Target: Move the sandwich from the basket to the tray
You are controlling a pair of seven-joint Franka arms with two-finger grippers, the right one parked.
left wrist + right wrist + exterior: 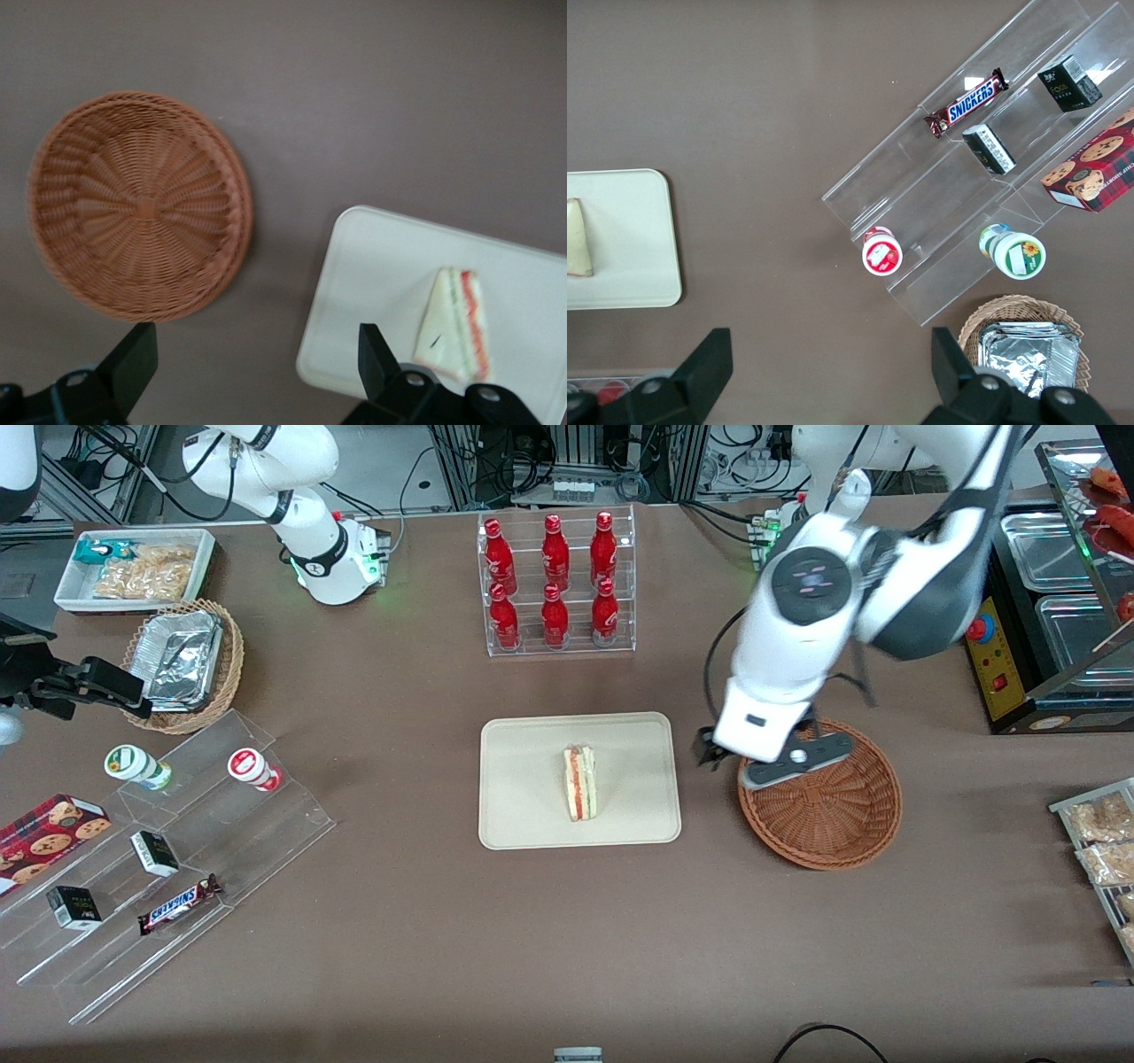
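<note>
The sandwich point(580, 782) point(456, 323), a pale wedge with red, orange and green layers, lies on the cream tray point(532, 779) point(372, 283) at the table's middle. The reddish-brown wicker basket point(850, 841) point(142, 204) sits beside the tray toward the working arm's end, and nothing lies in it. My left gripper point(722, 757) point(255, 345) hangs open and empty, well above the strip of bare table between basket and tray. One black fingertip point(142, 345) shows near the basket's rim, the other over the tray's corner. The right wrist view catches an edge of the sandwich point(576, 237) on the tray point(638, 239).
A clear rack of red bottles point(555, 580) stands farther from the front camera than the tray. Toward the parked arm's end are a clear stepped display with snacks point(168, 850), a lighter wicker basket of foil trays point(182, 660) and a white bin point(133, 567). Bagged snacks point(1099, 841) lie at the working arm's end.
</note>
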